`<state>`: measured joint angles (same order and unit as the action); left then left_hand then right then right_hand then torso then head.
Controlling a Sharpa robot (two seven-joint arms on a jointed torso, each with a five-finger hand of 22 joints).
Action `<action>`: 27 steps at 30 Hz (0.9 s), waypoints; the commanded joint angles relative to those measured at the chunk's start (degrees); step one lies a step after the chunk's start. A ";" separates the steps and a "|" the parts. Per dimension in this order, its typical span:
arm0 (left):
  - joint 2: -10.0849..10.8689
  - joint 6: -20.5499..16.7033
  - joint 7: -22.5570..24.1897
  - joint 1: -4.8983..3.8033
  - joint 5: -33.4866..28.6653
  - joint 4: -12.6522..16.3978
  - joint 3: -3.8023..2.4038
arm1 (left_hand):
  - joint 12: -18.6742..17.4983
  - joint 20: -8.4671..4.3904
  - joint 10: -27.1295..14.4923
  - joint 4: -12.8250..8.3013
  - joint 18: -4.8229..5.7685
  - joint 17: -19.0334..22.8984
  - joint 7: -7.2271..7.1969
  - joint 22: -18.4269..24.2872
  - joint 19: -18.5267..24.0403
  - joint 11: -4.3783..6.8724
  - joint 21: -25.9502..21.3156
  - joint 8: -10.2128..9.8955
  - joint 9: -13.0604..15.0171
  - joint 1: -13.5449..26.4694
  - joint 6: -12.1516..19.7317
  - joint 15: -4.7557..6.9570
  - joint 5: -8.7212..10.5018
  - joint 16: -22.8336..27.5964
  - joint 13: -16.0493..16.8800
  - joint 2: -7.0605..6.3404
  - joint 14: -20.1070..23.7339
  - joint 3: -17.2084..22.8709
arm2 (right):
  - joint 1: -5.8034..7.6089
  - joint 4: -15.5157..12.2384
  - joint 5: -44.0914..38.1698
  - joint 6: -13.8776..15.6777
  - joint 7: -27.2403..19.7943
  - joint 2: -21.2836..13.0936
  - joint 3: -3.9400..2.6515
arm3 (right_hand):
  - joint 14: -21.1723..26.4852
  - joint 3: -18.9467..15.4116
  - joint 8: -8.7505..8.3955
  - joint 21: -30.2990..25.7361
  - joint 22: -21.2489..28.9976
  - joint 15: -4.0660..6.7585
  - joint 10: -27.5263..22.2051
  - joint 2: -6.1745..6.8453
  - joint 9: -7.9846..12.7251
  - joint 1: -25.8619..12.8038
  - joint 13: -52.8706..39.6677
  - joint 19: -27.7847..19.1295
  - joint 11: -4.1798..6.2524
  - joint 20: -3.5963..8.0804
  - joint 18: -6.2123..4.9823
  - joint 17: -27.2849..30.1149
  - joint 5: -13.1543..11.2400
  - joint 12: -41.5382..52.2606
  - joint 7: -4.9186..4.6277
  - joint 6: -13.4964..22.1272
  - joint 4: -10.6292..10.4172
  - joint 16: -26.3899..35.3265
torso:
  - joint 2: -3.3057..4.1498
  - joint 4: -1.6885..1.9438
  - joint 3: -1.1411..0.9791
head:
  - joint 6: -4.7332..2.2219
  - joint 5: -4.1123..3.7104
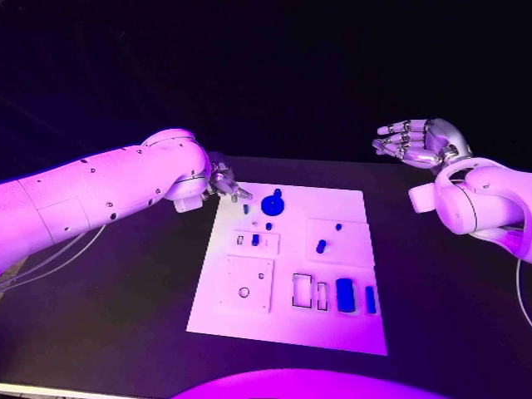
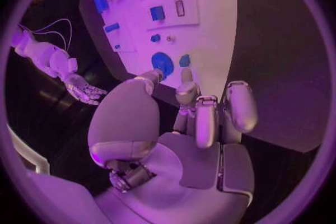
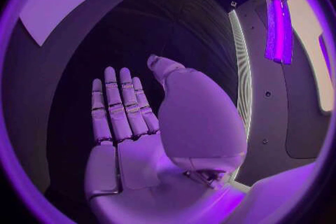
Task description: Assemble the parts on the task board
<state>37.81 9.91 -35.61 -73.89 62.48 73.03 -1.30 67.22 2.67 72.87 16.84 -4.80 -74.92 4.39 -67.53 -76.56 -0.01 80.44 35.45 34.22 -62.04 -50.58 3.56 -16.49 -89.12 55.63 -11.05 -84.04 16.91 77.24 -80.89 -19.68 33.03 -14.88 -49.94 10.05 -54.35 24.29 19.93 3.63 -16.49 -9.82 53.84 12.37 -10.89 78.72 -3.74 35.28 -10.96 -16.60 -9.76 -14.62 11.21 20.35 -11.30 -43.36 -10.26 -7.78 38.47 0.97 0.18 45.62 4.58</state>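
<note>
- The left hand [image 1: 224, 182] is parked at the task board [image 1: 338, 324]'s far-left corner, roughly 11 o'clock from the board's middle. Its fingers are bunched together, and whether anything is pinched can't really be told from the head view. In the left wrist view nothing seems to be held, fingertips just past the board edge, over the board.
- The right hand [image 1: 420, 141] is held up off the table, well apart from the board at about 2 o'clock, fingers apart and loosely curled, nothing carried.
- The round blue part [image 1: 273, 205] is sat near the far edge of the board, just beside the left hand. A small stub is poked out of it toward 12 o'clock, so its axis runs 12-to-6.
- A small blue peg [image 1: 246, 209] is found right next to it, also lined up 12-to-6.
- Likely snag: with the fingers so bunched and both pieces so close, the peg could be knocked over or shoved off while the round part is reached for.
- The board itself might get nudged too, since the hand is right at its edge.
</note>
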 commanded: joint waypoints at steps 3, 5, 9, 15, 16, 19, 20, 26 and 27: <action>-2.04 1.80 1.56 -0.15 0.64 -3.63 0.29 | -0.23 0.41 -0.39 -0.05 0.02 -12.90 0.07 0.08 0.08 -0.21 -0.38 -0.28 -0.10 -0.65 0.36 -0.37 -0.36 0.19 -0.05 0.26 -5.31 -0.26 | -0.02 -0.28 -0.04 -0.76 -0.44 0.08 -0.02 | 0.17 -0.07 -0.25 -0.30 0.05 -0.07 -0.11 -0.09 0.09 -0.44 0.07 -0.43 -0.38 -0.06 -0.21 0.05 -0.04 -0.34 -3.61 -0.42 0.34 0.20 | 0.07 -0.06 0.04 | 0.19 0.17; -2.92 2.33 1.75 -0.16 0.52 -5.08 0.54 | -0.23 0.44 -0.42 -0.05 0.03 -12.91 0.09 0.03 0.05 -0.24 -0.36 -0.35 -0.15 -0.74 0.35 -0.40 -0.37 0.19 -0.07 0.34 -5.31 -0.25 | -0.02 -0.34 -0.04 -0.75 -0.45 0.09 -0.02 | 0.17 -0.07 -0.25 -0.30 0.05 -0.07 -0.11 -0.09 0.09 -0.44 0.07 -0.43 -0.38 -0.06 -0.21 0.05 -0.04 -0.34 -3.61 -0.42 0.34 0.20 | 0.03 -0.08 0.02 | 0.23 0.21; -4.39 3.04 2.06 -0.15 0.30 -7.36 0.91 | -0.21 0.45 -0.42 -0.06 0.01 -12.90 0.10 0.14 0.12 -0.25 -0.41 -0.38 -0.17 -0.79 0.34 -0.41 -0.37 0.19 -0.05 0.37 -5.31 -0.24 | -0.02 -0.40 -0.04 -0.75 -0.46 0.13 -0.02 | 0.17 -0.05 -0.24 -0.29 0.11 -0.07 -0.09 -0.10 0.10 -0.42 0.06 -0.54 -0.37 -0.07 -0.22 0.09 -0.04 -0.34 -3.60 -0.44 0.37 0.22 | 0.10 -0.17 0.04 | 0.26 0.33; -6.01 3.84 2.50 -0.14 -0.07 -9.84 1.30 | -0.12 0.48 -0.38 -0.06 0.01 -12.89 0.12 0.15 0.14 -0.27 -0.42 -0.42 -0.20 -0.87 0.31 -0.43 -0.35 0.20 0.07 0.44 -5.30 -0.23 | -0.02 -0.44 -0.04 -0.76 -0.47 0.21 -0.03 | 0.17 -0.05 -0.24 -0.30 0.15 -0.07 -0.09 -0.10 0.10 -0.42 0.06 -0.61 -0.37 -0.07 -0.22 0.10 -0.03 -0.34 -3.60 -0.45 0.38 0.23 | 0.07 -0.20 -0.07 | 0.36 0.42; -6.20 4.01 2.58 -0.14 -0.13 -10.13 1.34 | -0.12 0.48 -0.38 -0.06 0.01 -12.89 0.12 0.15 0.14 -0.27 -0.42 -0.42 -0.20 -0.87 0.31 -0.43 -0.35 0.20 0.07 0.44 -5.30 -0.23 | -0.02 -0.44 -0.04 -0.75 -0.46 0.22 -0.03 | 0.17 -0.05 -0.24 -0.30 0.15 -0.07 -0.09 -0.10 0.10 -0.42 0.06 -0.61 -0.37 -0.07 -0.22 0.10 -0.03 -0.34 -3.60 -0.45 0.38 0.23 | 0.08 -0.21 -0.07 | 0.35 0.40; -6.60 4.34 2.75 -0.14 -0.27 -10.78 1.44 | -0.16 0.49 -0.43 -0.06 0.00 -12.86 0.12 0.18 0.16 -0.28 -0.43 -0.43 -0.21 -0.88 0.28 -0.44 -0.33 0.21 0.00 0.45 -5.29 -0.24 | -0.02 -0.45 -0.04 -0.76 -0.47 0.27 -0.03 | 0.16 -0.04 -0.24 -0.29 0.18 -0.07 -0.08 -0.10 0.11 -0.41 0.06 -0.66 -0.37 -0.07 -0.22 0.12 -0.03 -0.34 -3.60 -0.45 0.40 0.24 | 0.02 -0.16 -0.08 | 0.41 0.36; -6.74 4.45 2.79 -0.14 -0.31 -11.00 1.50 | -0.18 0.49 -0.44 -0.05 0.00 -12.87 0.13 0.18 0.16 -0.28 -0.44 -0.44 -0.21 -0.88 0.28 -0.44 -0.32 0.21 -0.03 0.45 -5.30 -0.25 | -0.02 -0.45 -0.04 -0.76 -0.47 0.29 -0.03 | 0.16 -0.04 -0.24 -0.29 0.18 -0.07 -0.08 -0.10 0.11 -0.41 0.06 -0.66 -0.37 -0.07 -0.22 0.12 -0.03 -0.34 -3.60 -0.45 0.40 0.24 | 0.04 -0.16 -0.09 | 0.41 0.34; -7.28 5.48 2.91 -0.11 -0.46 -11.75 1.93 | -0.10 0.52 -0.42 -0.03 0.00 -12.87 0.15 0.16 0.16 -0.31 -0.43 -0.46 -0.24 -0.86 0.22 -0.47 -0.25 0.21 0.07 0.43 -5.30 -0.32 | -0.02 -0.40 -0.04 -0.78 -0.46 0.41 -0.03 | 0.16 -0.04 -0.24 -0.29 0.18 -0.07 -0.08 -0.10 0.11 -0.41 0.06 -0.66 -0.37 -0.07 -0.22 0.12 -0.03 -0.34 -3.60 -0.45 0.40 0.24 | -0.01 -0.09 -0.07 | 0.49 0.34; -7.38 5.65 2.92 -0.10 -0.49 -11.87 2.01 | -0.10 0.52 -0.42 -0.03 0.00 -12.87 0.15 0.16 0.16 -0.31 -0.43 -0.46 -0.24 -0.86 0.22 -0.47 -0.25 0.21 0.07 0.43 -5.30 -0.32 | -0.02 -0.40 -0.04 -0.78 -0.46 0.42 -0.03 | 0.16 -0.04 -0.24 -0.29 0.18 -0.07 -0.08 -0.10 0.11 -0.41 0.06 -0.66 -0.37 -0.07 -0.22 0.12 -0.03 -0.34 -3.60 -0.45 0.40 0.24 | -0.03 -0.09 -0.07 | 0.51 0.35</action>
<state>30.69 13.56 -33.59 -73.95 62.49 61.28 0.68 67.22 2.86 72.68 16.84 -4.79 -74.91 4.39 -67.39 -76.36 -0.21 80.23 35.22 34.07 -62.32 -50.59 3.56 -16.49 -89.12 55.63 -10.76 -84.04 16.92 77.24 -81.22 -19.67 33.02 -14.88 -49.57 10.04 -54.35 24.29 19.93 3.63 -16.36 -9.82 53.84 12.37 -10.84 78.72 -3.74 35.07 -10.96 -16.81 -9.76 -14.57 11.21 20.35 -11.30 -43.36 -10.26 -7.78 38.51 0.83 0.10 46.06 4.88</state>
